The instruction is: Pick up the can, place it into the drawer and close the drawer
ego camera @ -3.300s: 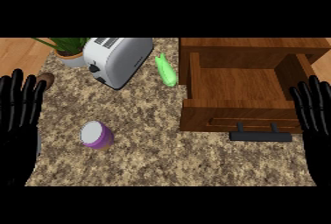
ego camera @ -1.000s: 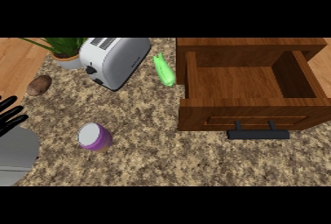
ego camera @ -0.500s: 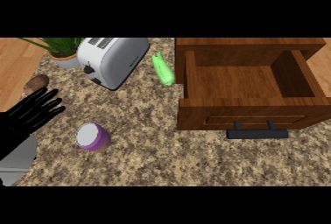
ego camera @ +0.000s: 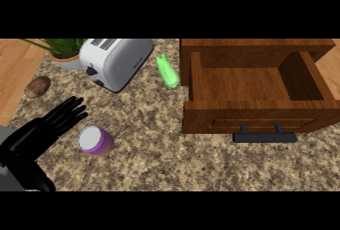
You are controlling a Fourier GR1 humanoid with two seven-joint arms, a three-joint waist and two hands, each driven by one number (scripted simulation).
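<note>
Reaching in from the lower left corner, the left hand (ego camera: 41, 133) lies over the speckled stone counter (ego camera: 172, 161), its black fingers (ego camera: 66, 114) straight and slightly spread, pointing up and to the right. The can (ego camera: 95, 140) stands upright on the counter just to the right of the palm and just below the fingertips; a thin gap seems to separate it from the hand, though contact cannot be ruled out. Its pale top faces up, with a purple wall below. No finger curls around it.

Further right, the wooden drawer (ego camera: 256, 87) stands pulled open, its bare inside showing, with a dark handle (ego camera: 264, 136) on its front panel. It sits well apart from the can.

Beyond the hand, a brown potato (ego camera: 37, 86) lies at the counter's left edge. A silver toaster (ego camera: 115, 62) sits tilted farther back, a green vegetable (ego camera: 168, 72) lies between it and the drawer, and a potted plant (ego camera: 62, 53) stands at the far left corner.
</note>
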